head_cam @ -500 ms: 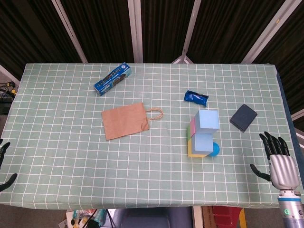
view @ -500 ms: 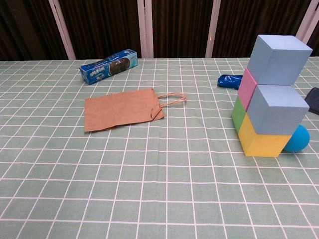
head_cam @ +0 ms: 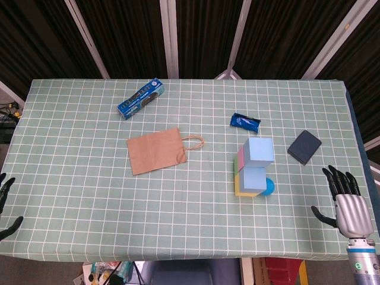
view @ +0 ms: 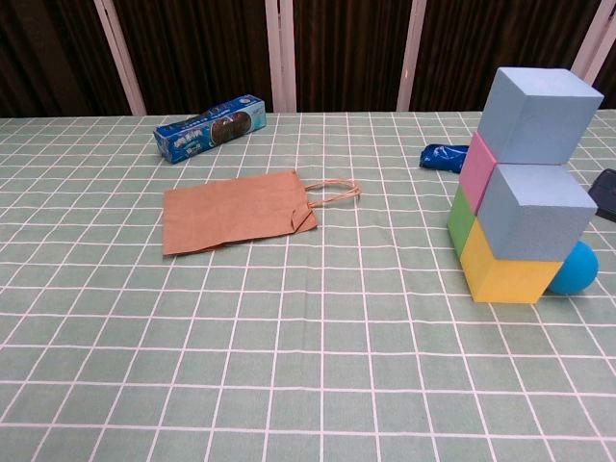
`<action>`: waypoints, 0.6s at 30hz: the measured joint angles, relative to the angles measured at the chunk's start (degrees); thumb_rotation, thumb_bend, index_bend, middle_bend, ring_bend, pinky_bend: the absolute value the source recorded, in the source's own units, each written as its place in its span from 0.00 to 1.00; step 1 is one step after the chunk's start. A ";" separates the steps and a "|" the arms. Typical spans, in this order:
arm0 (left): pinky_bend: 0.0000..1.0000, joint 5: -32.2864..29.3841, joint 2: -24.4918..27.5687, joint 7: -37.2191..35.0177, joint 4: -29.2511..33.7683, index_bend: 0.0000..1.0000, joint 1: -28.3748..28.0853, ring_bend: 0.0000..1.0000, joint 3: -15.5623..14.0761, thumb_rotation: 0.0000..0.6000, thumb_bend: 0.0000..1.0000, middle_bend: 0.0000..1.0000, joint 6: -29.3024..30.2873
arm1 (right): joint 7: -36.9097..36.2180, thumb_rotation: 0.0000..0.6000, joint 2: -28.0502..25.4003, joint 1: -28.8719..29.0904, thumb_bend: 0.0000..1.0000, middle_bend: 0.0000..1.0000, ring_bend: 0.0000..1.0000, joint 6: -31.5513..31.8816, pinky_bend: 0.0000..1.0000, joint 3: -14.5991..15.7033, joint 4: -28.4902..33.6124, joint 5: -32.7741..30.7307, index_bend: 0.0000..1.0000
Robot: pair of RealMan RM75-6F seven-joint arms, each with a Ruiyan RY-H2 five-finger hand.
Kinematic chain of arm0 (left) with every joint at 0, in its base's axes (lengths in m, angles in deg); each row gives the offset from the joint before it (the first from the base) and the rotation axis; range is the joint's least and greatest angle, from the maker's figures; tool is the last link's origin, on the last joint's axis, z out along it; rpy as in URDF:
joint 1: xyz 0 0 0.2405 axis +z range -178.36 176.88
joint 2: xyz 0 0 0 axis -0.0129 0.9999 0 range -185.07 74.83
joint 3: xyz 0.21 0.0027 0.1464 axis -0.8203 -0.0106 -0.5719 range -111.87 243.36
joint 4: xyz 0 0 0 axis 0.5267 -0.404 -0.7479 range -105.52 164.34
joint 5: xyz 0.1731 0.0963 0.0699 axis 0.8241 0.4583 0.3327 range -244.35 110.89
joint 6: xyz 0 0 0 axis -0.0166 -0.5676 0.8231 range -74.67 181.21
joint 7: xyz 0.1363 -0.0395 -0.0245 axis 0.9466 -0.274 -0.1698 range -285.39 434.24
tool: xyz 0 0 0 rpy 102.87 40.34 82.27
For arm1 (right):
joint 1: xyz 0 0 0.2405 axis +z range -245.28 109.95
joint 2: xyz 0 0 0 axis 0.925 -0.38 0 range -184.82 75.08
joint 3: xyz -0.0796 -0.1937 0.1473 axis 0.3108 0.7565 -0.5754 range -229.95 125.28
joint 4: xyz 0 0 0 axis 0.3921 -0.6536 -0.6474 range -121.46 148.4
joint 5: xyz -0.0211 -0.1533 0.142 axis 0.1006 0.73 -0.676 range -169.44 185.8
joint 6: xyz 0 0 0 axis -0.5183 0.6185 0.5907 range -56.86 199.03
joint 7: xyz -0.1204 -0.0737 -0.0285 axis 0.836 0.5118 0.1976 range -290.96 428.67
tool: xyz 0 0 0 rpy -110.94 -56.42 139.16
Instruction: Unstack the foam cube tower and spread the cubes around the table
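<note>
Foam cubes (head_cam: 254, 168) are stacked right of the paper bag (head_cam: 156, 150); being light and squashy, the top cube (view: 532, 112) is best taken by opposite faces. The right hand (head_cam: 344, 202) is held spread and empty at the table edge. The left hand (head_cam: 6, 205) is barely seen, so its grip cannot be told.

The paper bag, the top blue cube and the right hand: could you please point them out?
paper bag (head_cam: 155, 151), head view, middle of its flat face
top blue cube (view: 535, 114), chest view, front face
right hand (head_cam: 347, 206), head view, back of palm
</note>
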 measured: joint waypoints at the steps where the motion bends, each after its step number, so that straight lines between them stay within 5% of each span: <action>1: 0.02 0.04 0.05 -0.12 0.02 0.09 0.05 0.00 0.00 1.00 0.31 0.00 0.13 | -0.29 1.00 -0.08 0.01 0.26 0.05 0.09 -0.09 0.00 0.09 0.09 0.13 0.00; 18: 0.02 0.57 0.50 -1.72 0.22 0.09 0.97 0.00 0.03 1.00 0.30 0.00 2.06 | -15.53 1.00 -0.74 1.18 0.15 0.05 0.05 -2.08 0.00 -0.05 1.67 1.50 0.00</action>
